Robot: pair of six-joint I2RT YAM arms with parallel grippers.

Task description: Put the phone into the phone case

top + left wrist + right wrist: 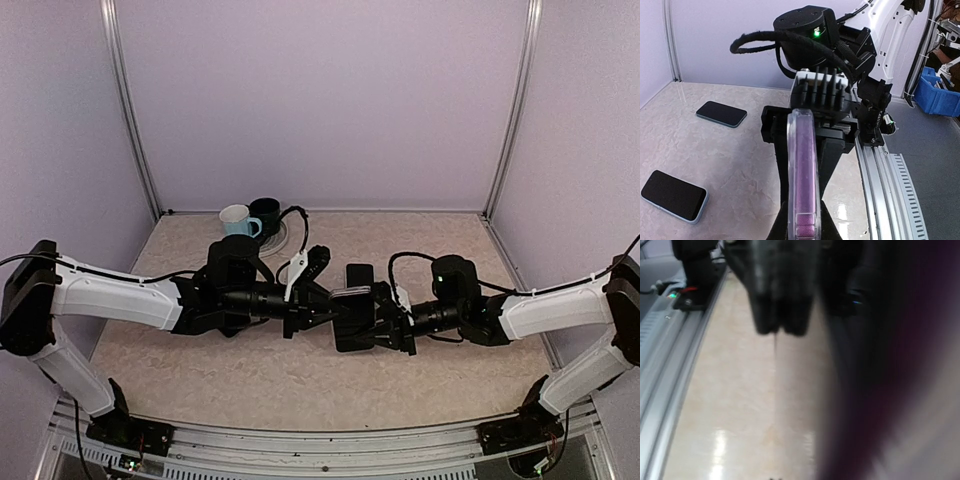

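The phone case (802,165) is clear with a purple strip inside its rim. It is held edge-on above the table and shows as a pale sliver (350,292) between the two arms. My left gripper (328,305) is shut on its near end, with the pads (832,227) against both faces. My right gripper (382,315) meets it from the other side, and its black fingers (832,160) are closing on both sides of the case. One dark phone (721,113) lies flat on the table, with a second phone (674,195) nearer. The right wrist view is blurred, with a dark purple mass (890,390) close up.
A pale mug (235,220) and a dark mug (266,212) stand at the back of the table beside a black cable. The aluminium rail (890,185) runs along the table's near edge. A blue bin (940,95) sits beyond it.
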